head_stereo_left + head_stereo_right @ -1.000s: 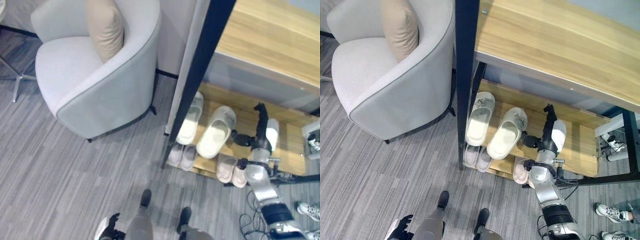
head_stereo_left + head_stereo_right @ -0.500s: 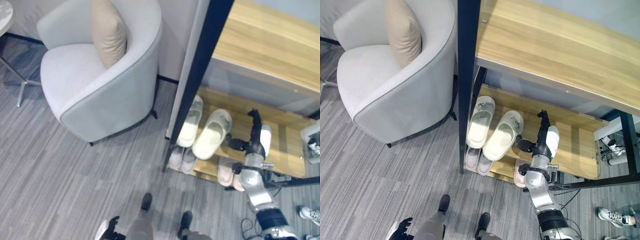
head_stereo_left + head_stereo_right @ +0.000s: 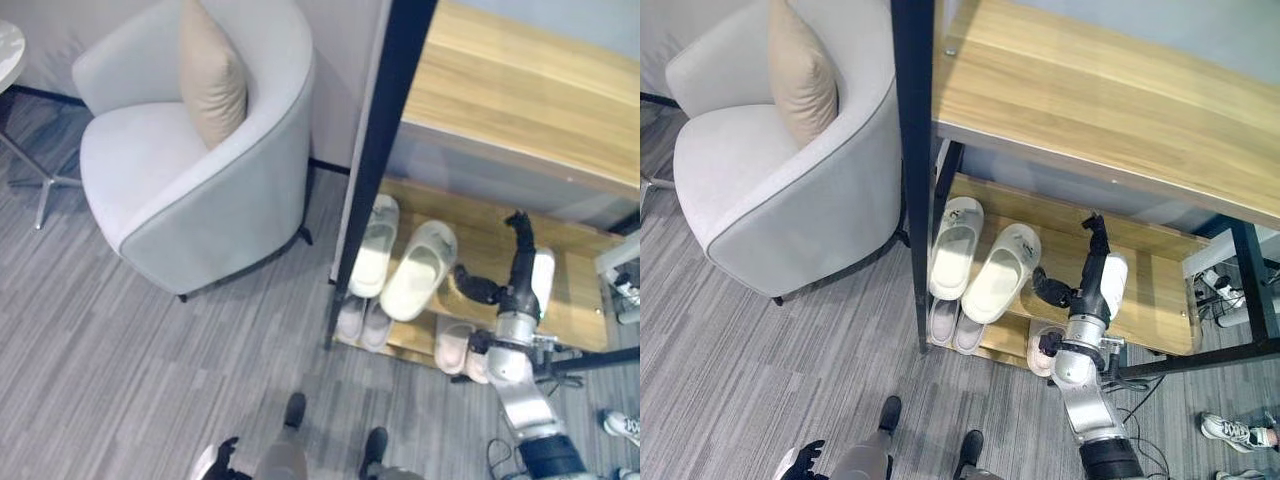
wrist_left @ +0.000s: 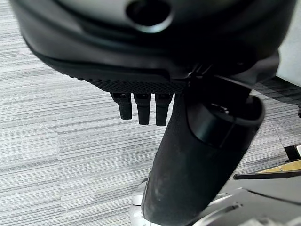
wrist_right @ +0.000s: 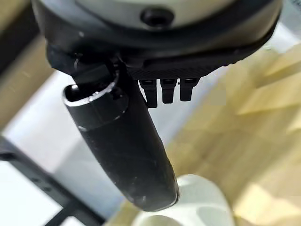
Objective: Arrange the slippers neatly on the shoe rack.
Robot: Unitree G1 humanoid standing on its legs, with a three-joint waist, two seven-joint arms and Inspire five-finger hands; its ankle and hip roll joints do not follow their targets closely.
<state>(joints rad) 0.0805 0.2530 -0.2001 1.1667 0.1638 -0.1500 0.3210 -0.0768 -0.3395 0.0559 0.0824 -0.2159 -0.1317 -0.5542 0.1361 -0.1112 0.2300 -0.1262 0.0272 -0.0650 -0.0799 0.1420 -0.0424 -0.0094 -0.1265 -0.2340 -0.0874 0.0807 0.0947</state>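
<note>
Two cream slippers lie side by side on the rack's wooden middle shelf (image 3: 575,285): the left one (image 3: 372,247) by the black post, the right one (image 3: 418,268) angled beside it. My right hand (image 3: 517,275) reaches onto that shelf just right of the right slipper, open, fingers straight and pointing away. Its thumb (image 3: 1048,287) points at the slipper's side; I cannot tell if it touches. In the right wrist view the thumb (image 5: 122,150) lies over the cream slipper (image 5: 188,202). My left hand (image 3: 800,461) hangs low over the floor, open.
Two pairs of small pale slippers (image 3: 360,319) (image 3: 462,350) sit on the bottom shelf. The rack has a black post (image 3: 375,150) and a wooden top (image 3: 520,100). A grey armchair (image 3: 180,170) with a beige cushion (image 3: 210,70) stands left. A sneaker (image 3: 1230,430) lies at right.
The whole view has shifted a little. My right hand stays open beside the right slipper on the shelf; the slippers keep their places.
</note>
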